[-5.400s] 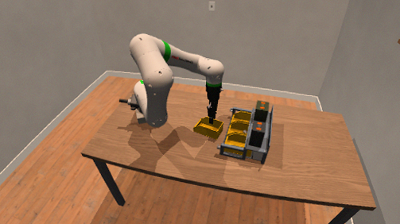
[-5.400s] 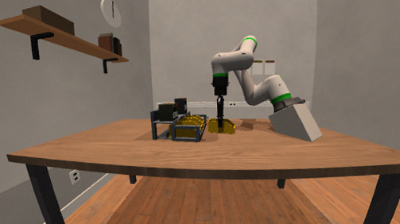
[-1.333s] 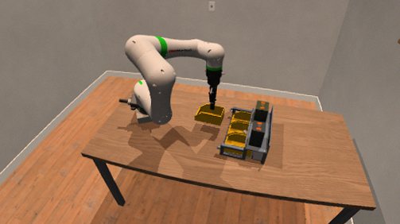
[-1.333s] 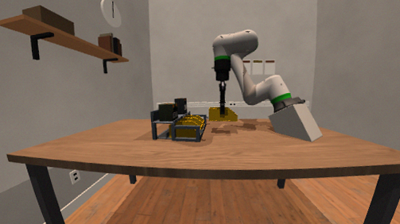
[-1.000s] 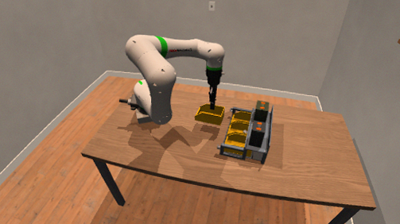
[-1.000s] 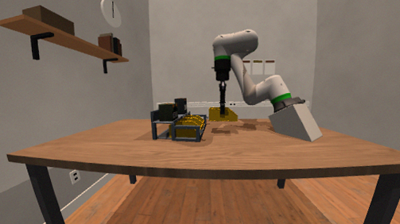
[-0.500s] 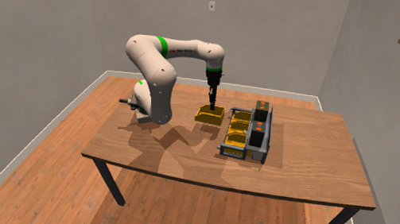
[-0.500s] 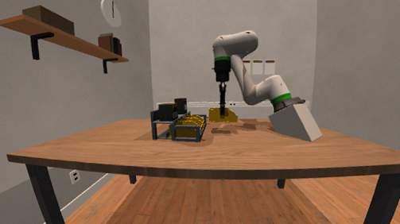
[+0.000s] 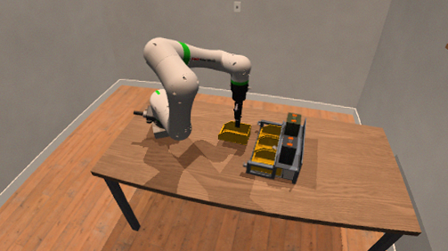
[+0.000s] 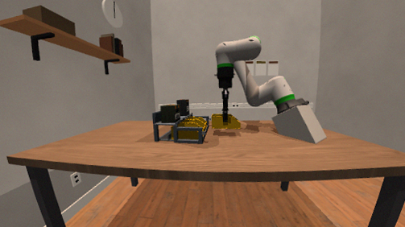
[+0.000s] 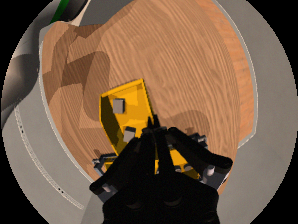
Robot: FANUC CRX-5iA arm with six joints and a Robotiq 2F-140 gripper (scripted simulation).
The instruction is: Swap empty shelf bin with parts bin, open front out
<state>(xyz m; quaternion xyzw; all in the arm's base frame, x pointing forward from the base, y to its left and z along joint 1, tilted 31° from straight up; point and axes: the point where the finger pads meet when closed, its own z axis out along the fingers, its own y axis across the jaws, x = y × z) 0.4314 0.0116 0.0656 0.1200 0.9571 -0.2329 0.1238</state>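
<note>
My gripper (image 9: 237, 125) (image 10: 225, 120) (image 11: 154, 121) points down, shut on one side wall of a yellow open bin (image 9: 234, 137) (image 10: 217, 122) (image 11: 134, 94). That bin hangs nearly level a little above the table, its shadow showing below it. Two grey parts (image 11: 118, 105) (image 11: 129, 133) lie inside. The grey shelf (image 9: 260, 172) (image 10: 189, 129) stands to the right of the bin in the top view. Three yellow bins (image 9: 271, 130) (image 9: 267, 142) (image 9: 264, 157) stand in its row. I cannot tell which of them is empty. The fingers hide much of the shelf bins in the wrist view.
Two dark boxes (image 9: 288, 152) (image 9: 293, 123) (image 10: 170, 113) (image 10: 183, 107) stand on the shelf's upper board. The arm's base (image 10: 300, 124) stands on the wooden table (image 9: 344, 190) (image 10: 267, 156), on the other side of the held bin from the shelf. A wall shelf (image 10: 89, 47) hangs well away.
</note>
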